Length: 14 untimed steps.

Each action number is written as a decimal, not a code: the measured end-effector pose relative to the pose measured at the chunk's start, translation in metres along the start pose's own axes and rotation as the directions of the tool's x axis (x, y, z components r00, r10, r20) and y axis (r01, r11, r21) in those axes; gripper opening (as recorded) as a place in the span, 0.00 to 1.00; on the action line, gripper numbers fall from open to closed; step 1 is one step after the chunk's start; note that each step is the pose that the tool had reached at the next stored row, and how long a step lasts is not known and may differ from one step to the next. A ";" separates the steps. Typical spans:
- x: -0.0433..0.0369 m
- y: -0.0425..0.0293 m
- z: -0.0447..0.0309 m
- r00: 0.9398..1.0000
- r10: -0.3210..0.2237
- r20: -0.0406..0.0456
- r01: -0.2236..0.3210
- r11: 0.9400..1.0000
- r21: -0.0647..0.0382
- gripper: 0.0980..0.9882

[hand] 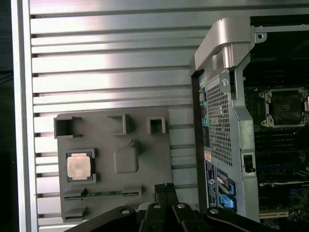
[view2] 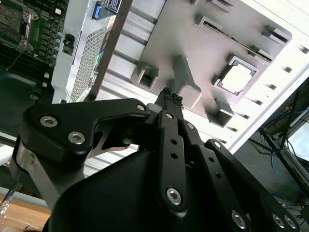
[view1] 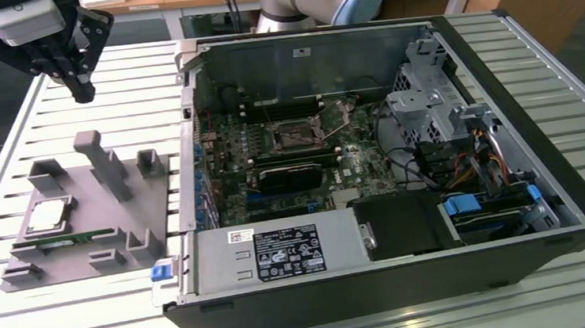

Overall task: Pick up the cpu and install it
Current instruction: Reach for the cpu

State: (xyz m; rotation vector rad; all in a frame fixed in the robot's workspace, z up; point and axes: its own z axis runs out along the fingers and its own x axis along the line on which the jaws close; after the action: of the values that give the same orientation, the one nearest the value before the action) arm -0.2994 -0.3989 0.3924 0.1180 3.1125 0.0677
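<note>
The cpu, a small silver-grey square chip, lies in a recess of the grey plastic tray at the exterior view's left; it also shows in both wrist views as the cpu and the cpu. My gripper hangs high above the table, beyond the tray's far end, shut with nothing in it. Its fingertips are pressed together. The bare cpu socket sits on the motherboard inside the open computer case.
A green memory stick lies in a slot of the tray, next to the cpu. Upright posts rise from the tray. The slatted metal table runs around the tray and case. Desks stand behind.
</note>
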 end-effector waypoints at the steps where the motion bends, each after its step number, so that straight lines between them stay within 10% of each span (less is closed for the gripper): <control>1: 0.0007 -0.0001 0.0000 1.000 0.000 0.000 0.000 1.000 0.000 0.01; 14: 0.0091 -0.0007 -0.0002 1.000 0.000 0.000 0.000 1.000 0.000 0.01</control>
State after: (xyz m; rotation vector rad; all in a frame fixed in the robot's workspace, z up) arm -0.3085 -0.3989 0.3923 0.1180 3.1124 0.0677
